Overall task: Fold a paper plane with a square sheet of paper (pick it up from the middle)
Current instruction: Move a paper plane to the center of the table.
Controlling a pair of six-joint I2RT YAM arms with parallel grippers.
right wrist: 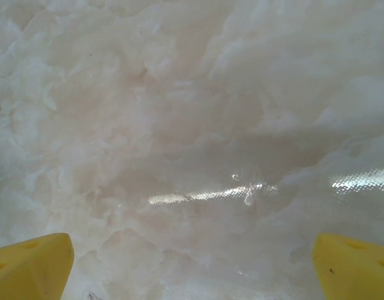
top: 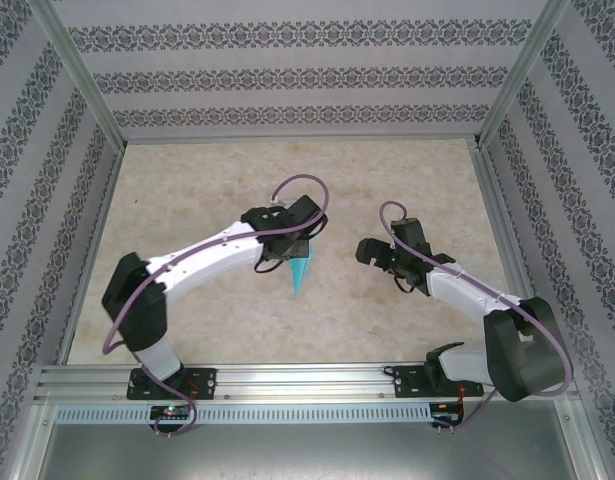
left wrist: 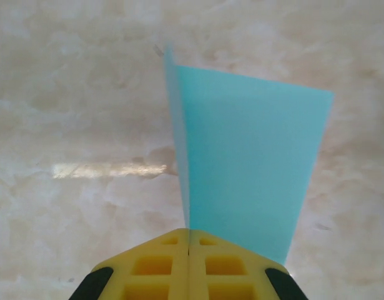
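Left gripper [left wrist: 189,247]: bottom centre, pinched tight on the paper plane [left wrist: 241,169] along its crease.
Right gripper [right wrist: 192,256]: fingers spread wide at lower corners, above table [right wrist: 179,94].

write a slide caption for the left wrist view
Left gripper shut on the crease of the folded turquoise paper, marbled table behind.

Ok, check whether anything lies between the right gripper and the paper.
Nothing visible does. From above, just bare table separates the open right gripper from the folded blue paper, which the left gripper holds pinched at its fold.
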